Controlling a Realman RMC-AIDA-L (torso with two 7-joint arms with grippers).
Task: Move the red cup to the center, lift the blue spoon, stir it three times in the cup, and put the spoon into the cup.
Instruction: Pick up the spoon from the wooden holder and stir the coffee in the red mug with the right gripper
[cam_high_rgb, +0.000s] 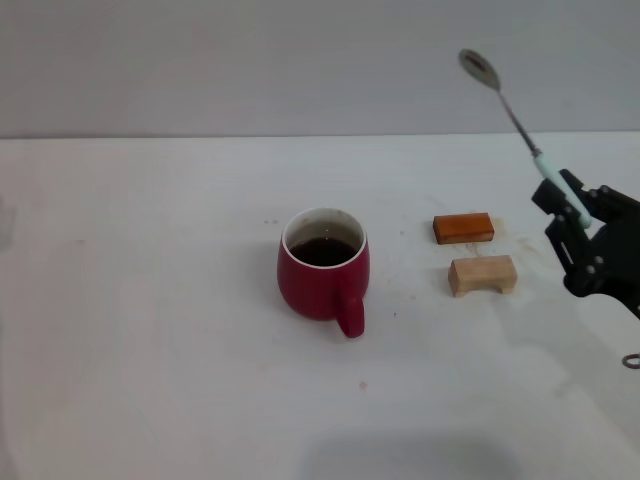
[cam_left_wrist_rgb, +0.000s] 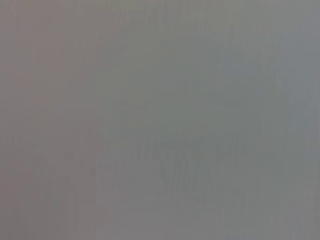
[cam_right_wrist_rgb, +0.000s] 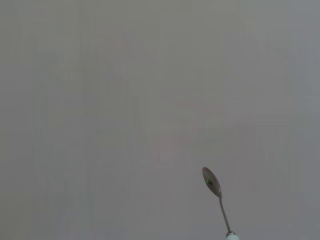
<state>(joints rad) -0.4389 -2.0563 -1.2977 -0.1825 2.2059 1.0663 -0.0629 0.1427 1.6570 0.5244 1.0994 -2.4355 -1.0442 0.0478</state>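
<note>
**Spoon held aloft, cup waiting at centre**

A plain white table under a grey wall fills the head view. The dark red rounded ceramic mug, holding dark liquid, is set near the table's middle, handle toward six o'clock, apparently so it can be reached for stirring. At three o'clock of it, an orange-brown block and a pale wooden block are seen. The slim spoon with silver bowl and pale-blue handle is clamped by its handle in the right gripper, bowl tilted toward eleven o'clock, well clear of the cup. The left gripper is not seen.
</note>
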